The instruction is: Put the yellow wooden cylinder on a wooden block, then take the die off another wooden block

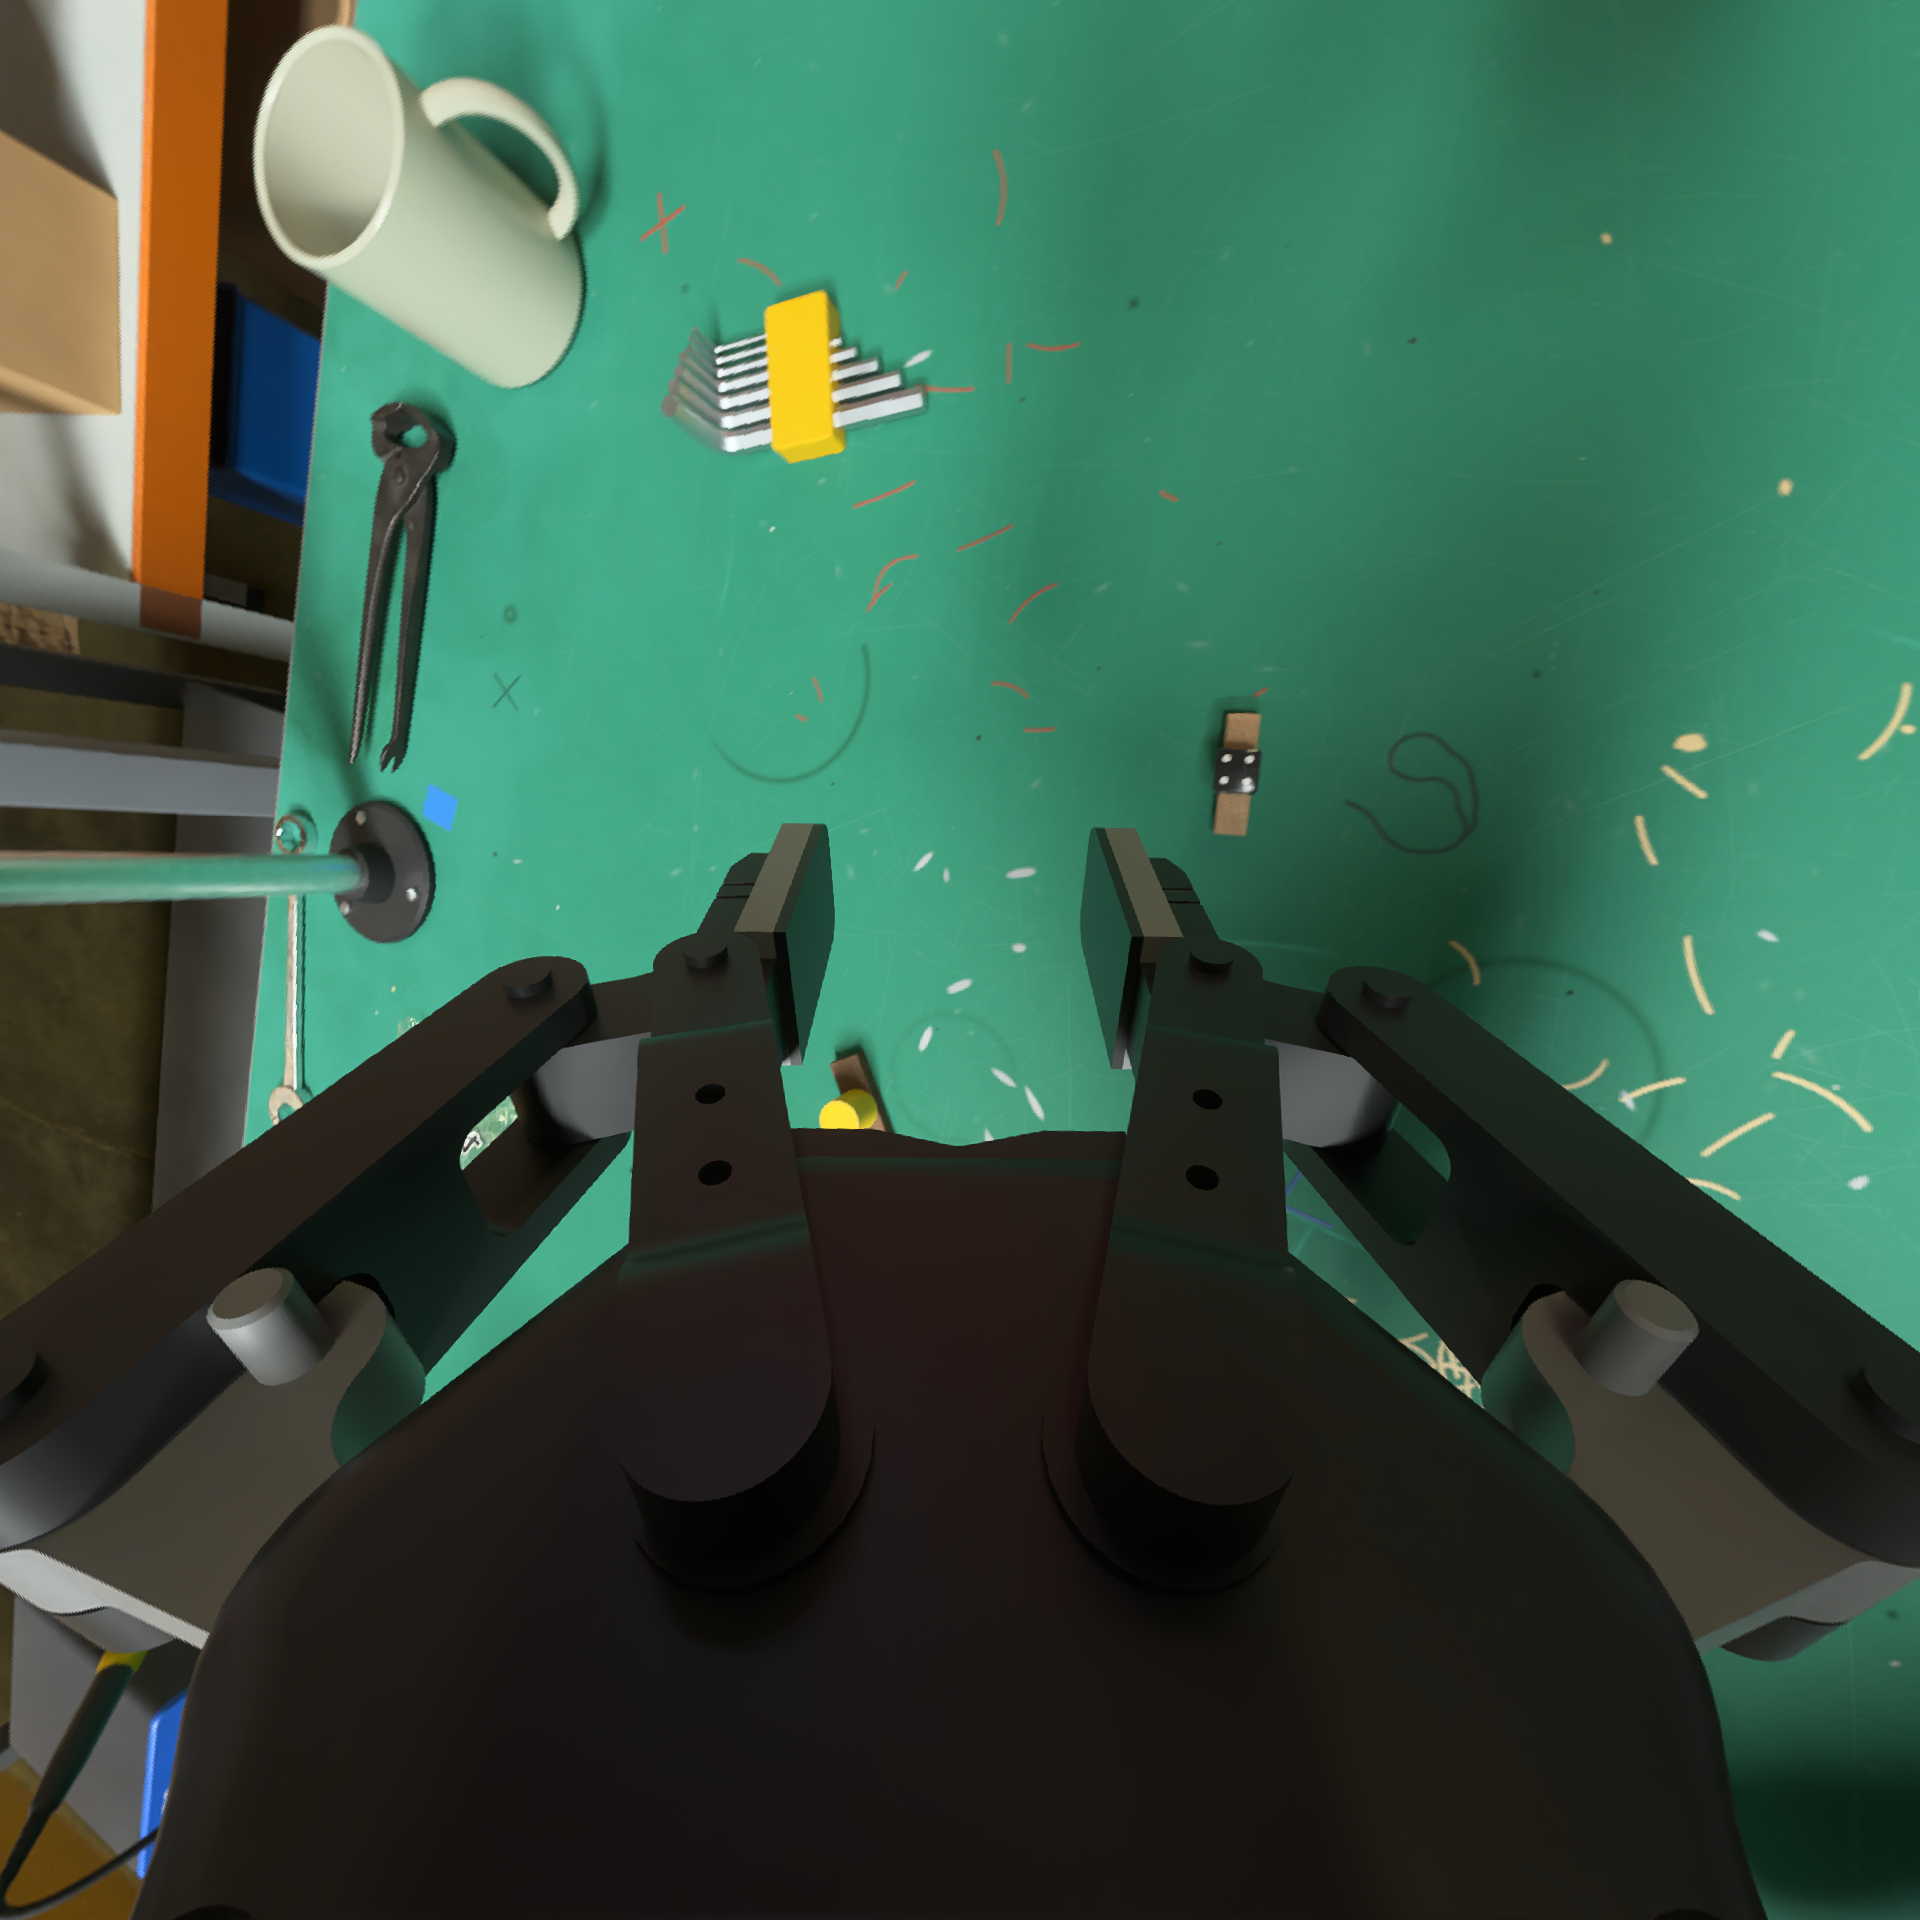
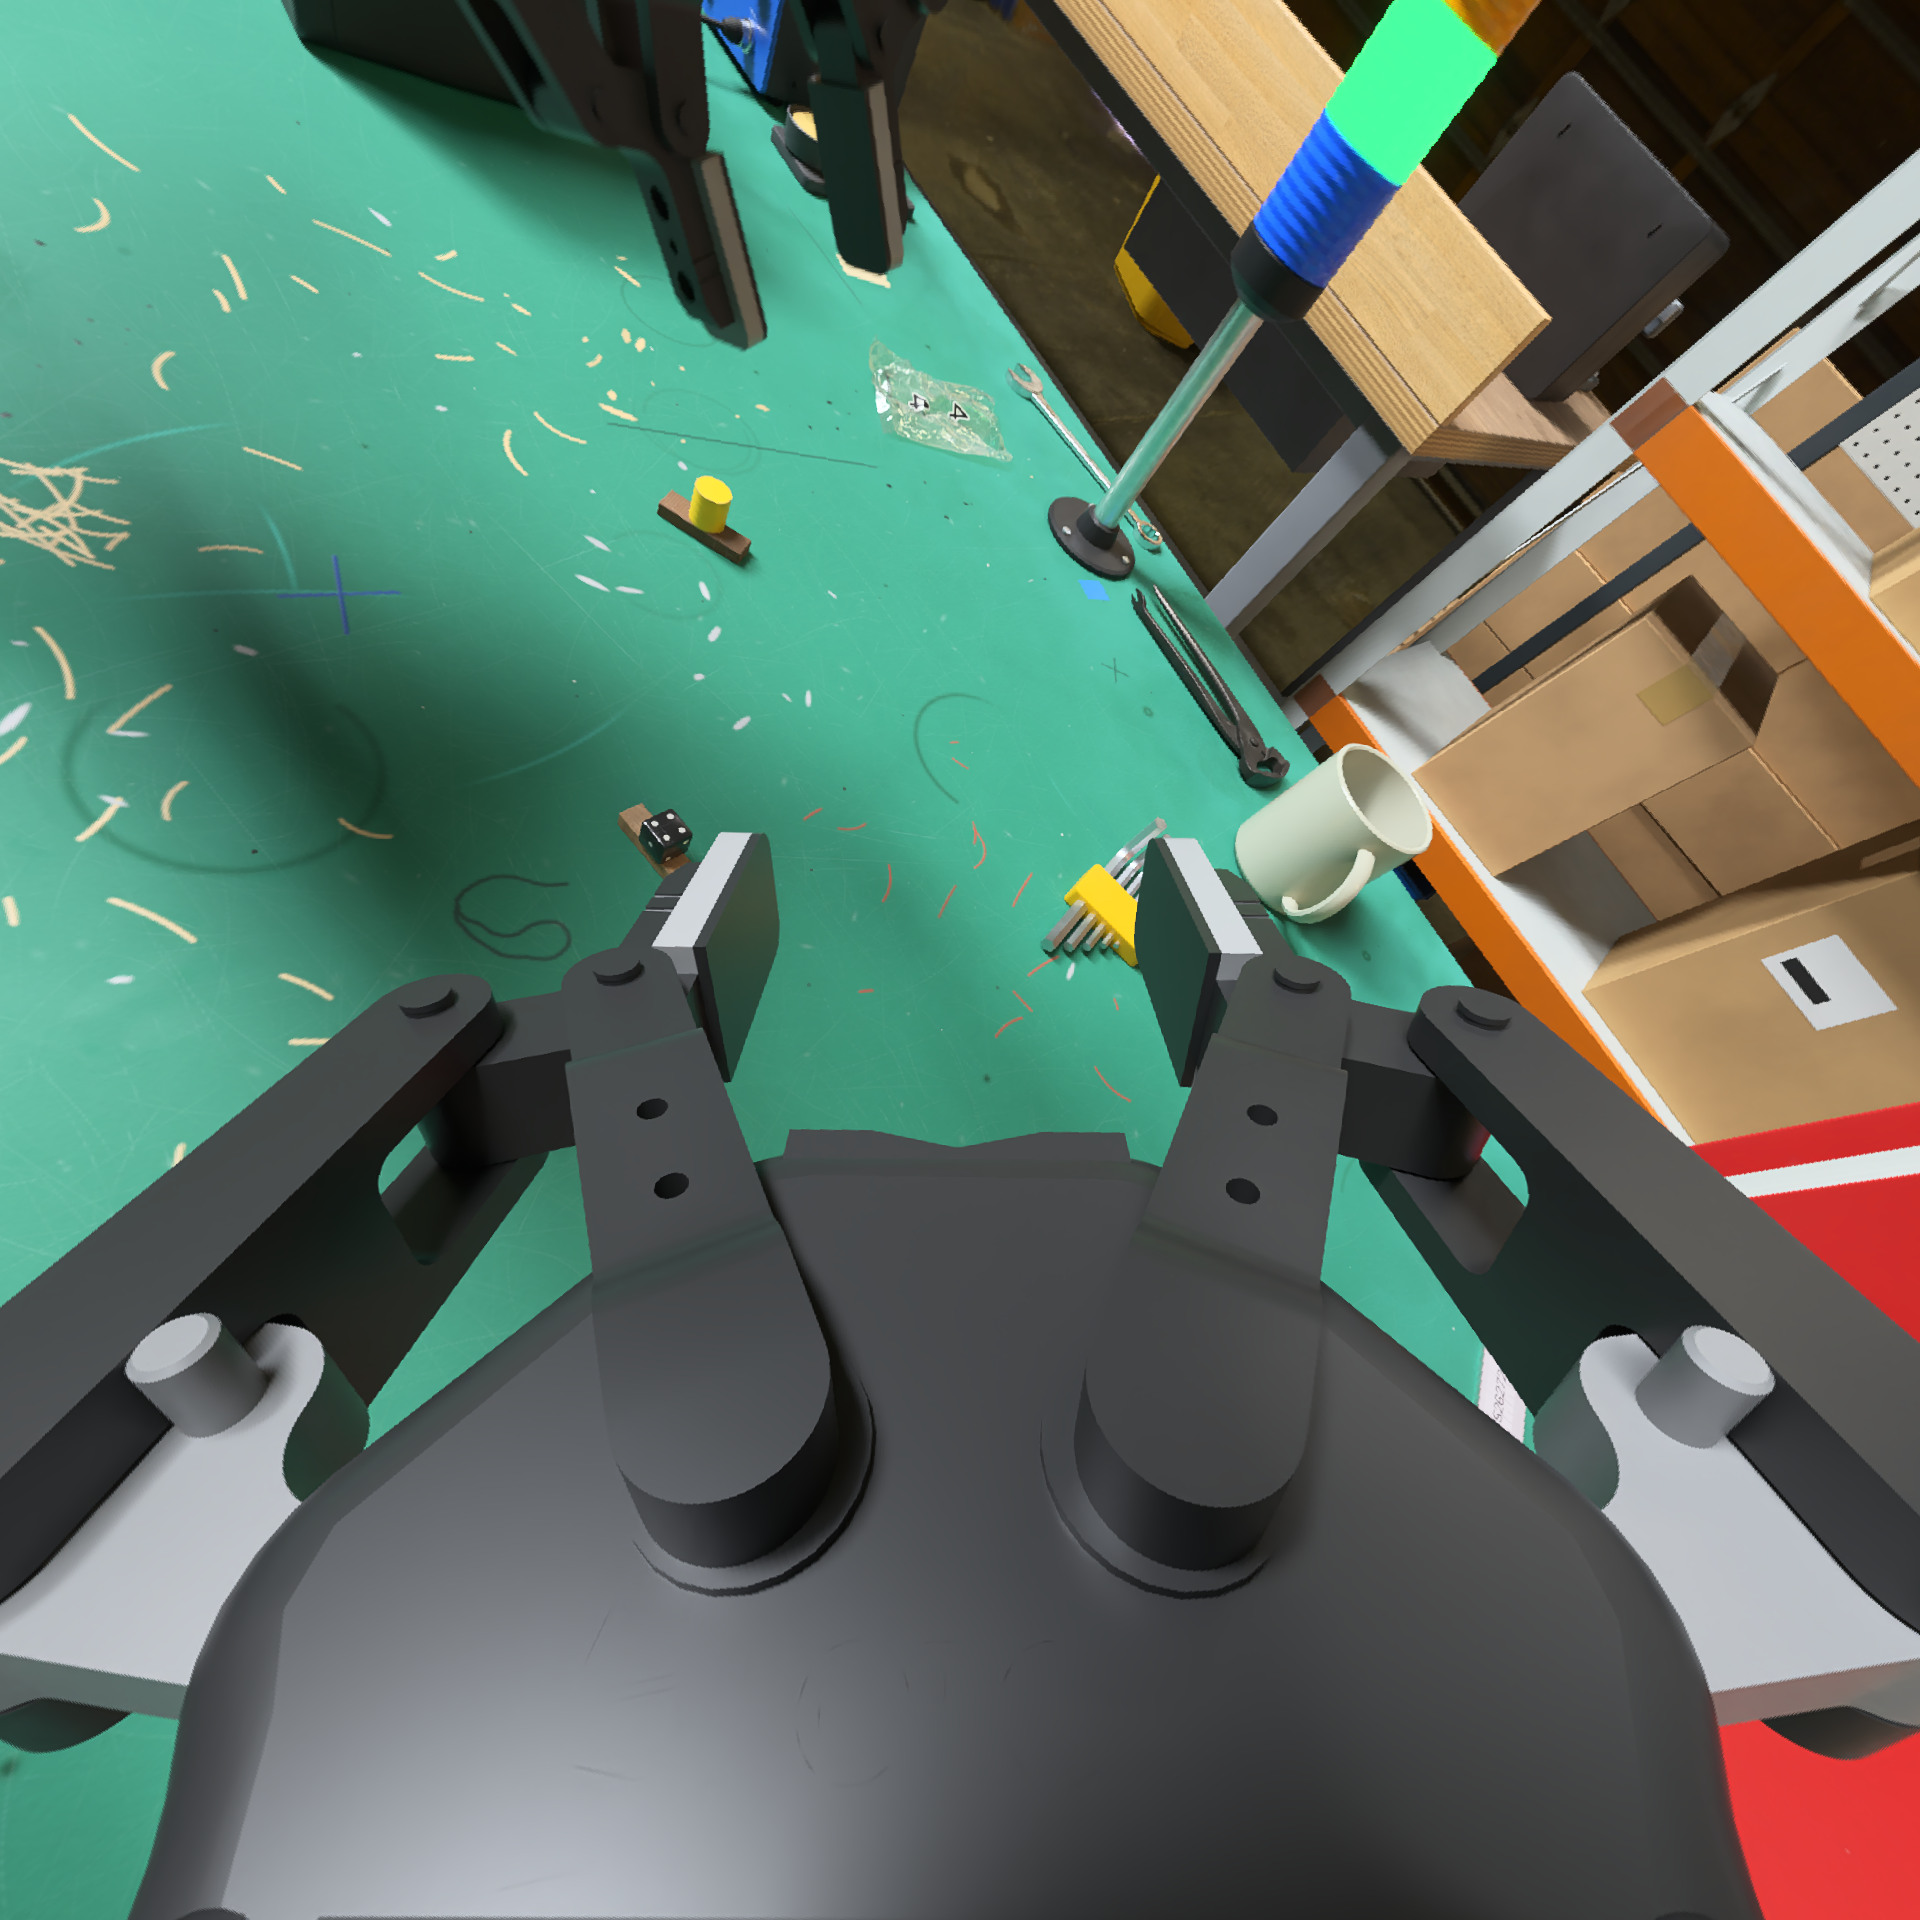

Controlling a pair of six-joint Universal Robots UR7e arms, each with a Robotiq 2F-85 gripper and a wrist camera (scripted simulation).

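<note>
The yellow wooden cylinder (image 2: 711, 504) stands upright on a dark wooden block (image 2: 704, 529) on the green mat; in the left wrist view the cylinder (image 1: 847, 1111) and its block (image 1: 860, 1081) show low between my fingers, partly hidden by the gripper body. A black die (image 1: 1236, 771) sits on a second, lighter wooden block (image 1: 1235, 816); in the right wrist view the die (image 2: 665, 833) and its block (image 2: 636, 829) lie just beyond my left fingertip. My left gripper (image 1: 956, 883) is open and empty above the mat; it also shows far off in the right wrist view (image 2: 800, 260). My right gripper (image 2: 954, 894) is open and empty.
A cream mug (image 1: 416, 208) stands upright near the mat's edge, with pincers (image 1: 395, 582) and a hex key set in a yellow holder (image 1: 800, 379) nearby. A signal pole (image 2: 1174, 416) stands on a round base (image 1: 381, 871). Shelves with cardboard boxes (image 2: 1662, 748) border the table.
</note>
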